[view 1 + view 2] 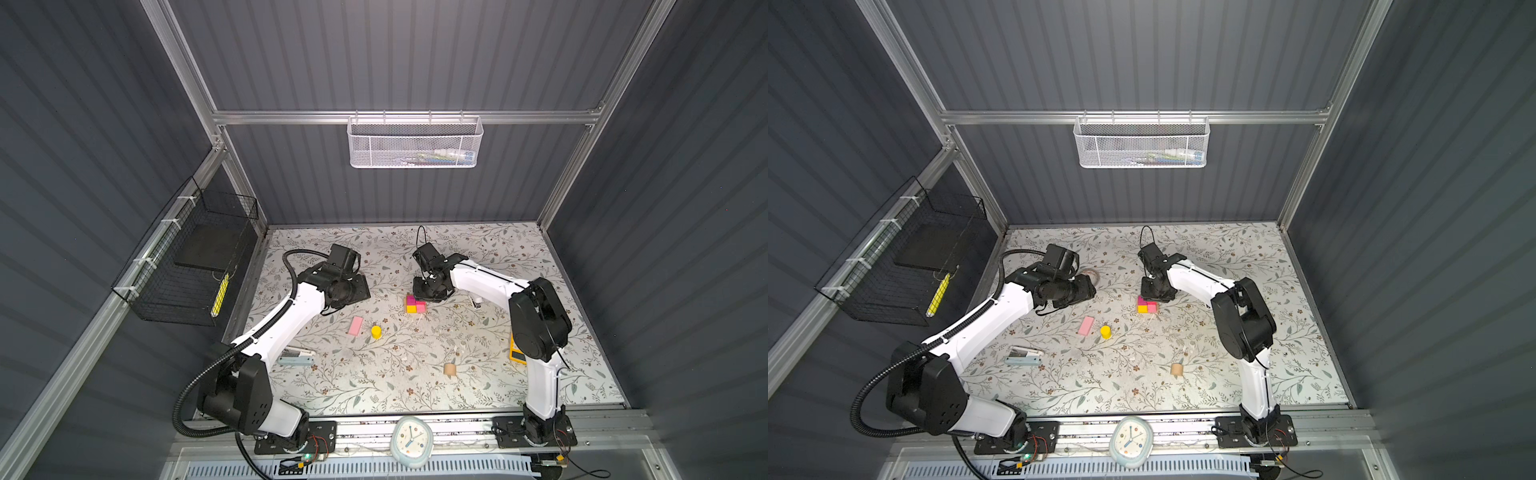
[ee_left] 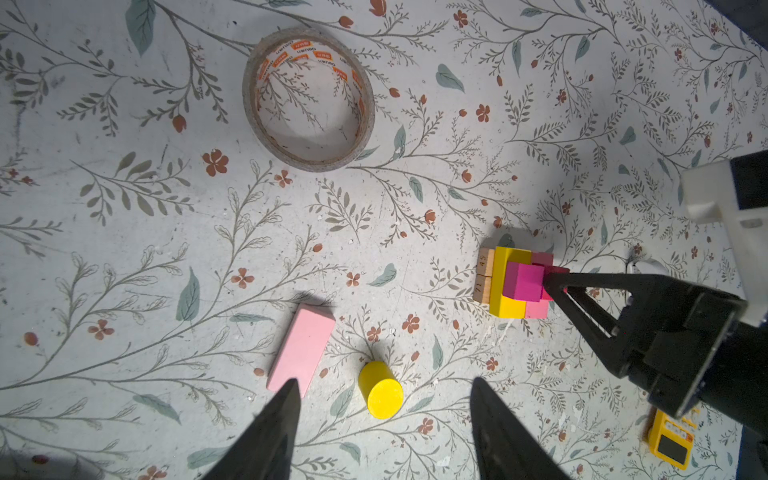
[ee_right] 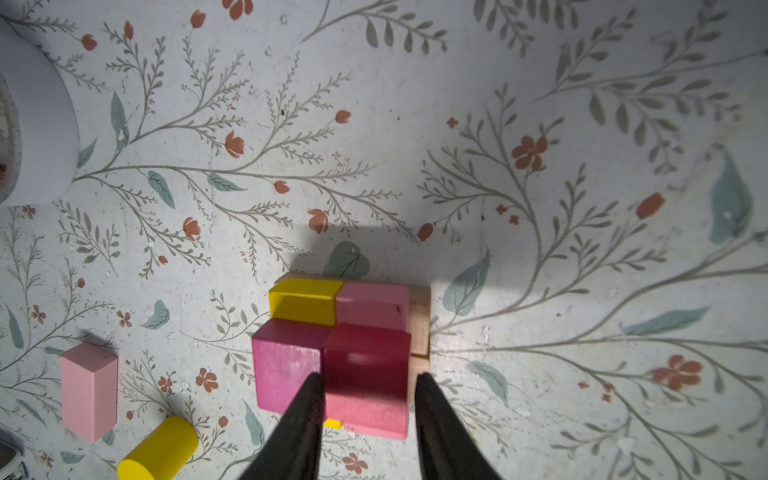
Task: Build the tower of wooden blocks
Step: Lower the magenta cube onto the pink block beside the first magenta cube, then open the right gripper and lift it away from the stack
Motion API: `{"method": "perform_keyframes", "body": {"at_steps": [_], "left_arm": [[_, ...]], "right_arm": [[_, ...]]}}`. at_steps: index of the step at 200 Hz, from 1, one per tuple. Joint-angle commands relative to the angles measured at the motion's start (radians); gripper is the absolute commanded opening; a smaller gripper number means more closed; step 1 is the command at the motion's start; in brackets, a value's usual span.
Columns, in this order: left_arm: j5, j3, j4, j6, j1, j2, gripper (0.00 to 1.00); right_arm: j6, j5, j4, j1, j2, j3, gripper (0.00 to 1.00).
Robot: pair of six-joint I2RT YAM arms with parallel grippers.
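The right gripper (image 3: 370,376) straddles the dark pink cube (image 3: 365,353) on top of the tower (image 1: 415,304), jaws apart. A sliver of tan shows between one finger and the cube, so I judge the cube placed and released, beside the magenta cube (image 3: 284,361). Next, the gripper should lift straight up without nudging it.

The left gripper (image 2: 385,380) hangs open and empty left of the tower, above the pink bar (image 2: 301,349) and yellow cylinder (image 2: 380,395), probably the next pieces.

Only the right wrist view shows that gap. Only the top views show the tan cylinder (image 1: 449,368) nearer the arm bases than the tower. The left wrist view alone shows numbers on the tan bars (image 2: 484,276) beneath the tower.
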State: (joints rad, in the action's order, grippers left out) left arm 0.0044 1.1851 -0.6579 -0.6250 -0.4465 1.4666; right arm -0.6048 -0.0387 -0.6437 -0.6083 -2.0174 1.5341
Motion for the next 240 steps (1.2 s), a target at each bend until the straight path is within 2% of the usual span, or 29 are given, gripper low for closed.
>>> {"method": "perform_keyframes", "body": {"at_steps": [1, 67, 141, 189, 240], "left_arm": [[0.007, 0.023, -0.023, -0.004, -0.008, -0.006, 0.65], [0.006, 0.025, -0.025, -0.004, -0.008, -0.013, 0.65], [0.009, 0.040, -0.018, -0.014, -0.034, -0.013, 0.65], [0.015, 0.090, 0.000, -0.024, -0.112, 0.046, 0.64], [0.109, 0.140, 0.067, -0.048, -0.144, 0.161, 0.60]], "right_arm": [[-0.004, 0.000, -0.018, 0.005, -0.009, 0.019, 0.39], [-0.003, 0.014, -0.028, 0.006, 0.027, 0.018, 0.39], [-0.001, 0.021, -0.025, 0.008, 0.143, -0.010, 0.43], [-0.006, -0.030, 0.052, 0.041, 0.261, -0.128, 0.46], [0.003, -0.109, 0.141, 0.092, 0.320, -0.251, 0.46]]}}
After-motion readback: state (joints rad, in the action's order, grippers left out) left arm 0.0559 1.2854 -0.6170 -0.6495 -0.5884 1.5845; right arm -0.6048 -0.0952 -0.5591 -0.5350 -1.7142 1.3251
